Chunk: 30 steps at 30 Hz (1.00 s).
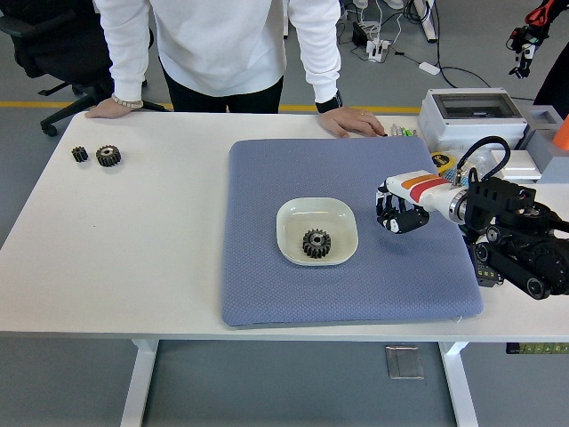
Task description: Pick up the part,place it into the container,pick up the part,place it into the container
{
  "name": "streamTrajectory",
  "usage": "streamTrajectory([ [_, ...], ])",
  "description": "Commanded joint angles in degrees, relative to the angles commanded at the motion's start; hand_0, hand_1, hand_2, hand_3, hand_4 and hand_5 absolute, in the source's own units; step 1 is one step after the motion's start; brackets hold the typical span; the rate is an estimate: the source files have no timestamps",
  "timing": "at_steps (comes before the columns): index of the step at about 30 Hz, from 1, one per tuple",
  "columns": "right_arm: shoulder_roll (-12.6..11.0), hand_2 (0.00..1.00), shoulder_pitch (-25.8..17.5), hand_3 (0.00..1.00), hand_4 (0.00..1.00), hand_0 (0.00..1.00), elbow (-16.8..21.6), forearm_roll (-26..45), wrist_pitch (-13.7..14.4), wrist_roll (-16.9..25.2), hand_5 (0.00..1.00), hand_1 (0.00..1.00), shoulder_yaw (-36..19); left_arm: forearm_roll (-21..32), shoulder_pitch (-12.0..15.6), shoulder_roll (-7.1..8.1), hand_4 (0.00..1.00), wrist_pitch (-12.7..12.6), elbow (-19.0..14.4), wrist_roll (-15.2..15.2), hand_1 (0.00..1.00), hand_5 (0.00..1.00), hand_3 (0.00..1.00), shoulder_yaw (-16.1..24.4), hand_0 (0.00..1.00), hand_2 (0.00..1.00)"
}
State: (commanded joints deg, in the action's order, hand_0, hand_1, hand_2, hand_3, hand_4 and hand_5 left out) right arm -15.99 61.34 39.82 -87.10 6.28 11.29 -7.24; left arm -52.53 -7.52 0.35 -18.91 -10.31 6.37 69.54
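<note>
Head view: black gear [316, 243] lies flat inside the shallow white bowl [292, 218], slightly near of the bowl's centre. Bowl sits around the middle of the blue-grey mat [267, 285], which covers the right-centre part of the white table [116, 249]. Two more black gears on bare table at far left: small gear [80, 154] and bigger gear [108, 156] just beside each other, well apart from the mat. Right hand [399, 213] is over the mat just right of the bowl, not touching it, fingers [391, 220] curled downward with nothing in them; white, orange and red shell on the back of the hand, black arm running in from the right edge. Left arm not seen. Person in a white top stands at the far side; one hand [107, 108] flat on the table's far-left edge, other hand [354, 122], with a dark watch on the wrist, flat on the table at the mat's far edge. Grey box [471, 120] with a clear lid at far right, small clutter near it too small to tell. Black office chair [53, 40] on the floor at far left.
</note>
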Motion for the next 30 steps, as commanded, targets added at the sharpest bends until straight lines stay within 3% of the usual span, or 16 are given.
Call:
streamTrajectory([
  [7, 1.76, 0.453, 1.74, 0.47, 0.616, 0.205, 5.01, -1.97, 0.24, -0.63, 0.207, 0.335, -0.37, -0.27, 0.07, 0.09, 0.652, -0.1, 0.0, 0.04, 0.593, 0.569, 0.559, 0.24, 0.62, 0.66],
  [14, 5.1, 0.453, 2.81, 0.47, 0.618, 0.206, 6.5, -2.14, 0.3, -1.24, 0.205, 0.335, 1.94, 0.05, 0.0, 0.15, 0.652, -0.13, 0.0, -0.04, 0.591, 0.571, 0.56, -0.06, 0.619, 0.66],
  [23, 8.7, 0.453, 2.82, 0.471, 0.621, 0.205, 5.76, -1.93, 0.45, -1.66, 0.203, 0.334, 5.1, -0.7, 0.05, 0.32, 0.653, -0.23, 0.0, 0.13, 0.585, 0.571, 0.56, 0.22, 0.62, 0.66],
  [30, 9.37, 0.453, 2.45, 0.472, 0.629, 0.197, 3.27, -1.51, 0.62, -1.71, 0.201, 0.334, 5.96, -0.65, 0.1, 0.4, 0.653, -0.33, 0.0, 0.14, 0.578, 0.572, 0.561, 0.09, 0.611, 0.66],
])
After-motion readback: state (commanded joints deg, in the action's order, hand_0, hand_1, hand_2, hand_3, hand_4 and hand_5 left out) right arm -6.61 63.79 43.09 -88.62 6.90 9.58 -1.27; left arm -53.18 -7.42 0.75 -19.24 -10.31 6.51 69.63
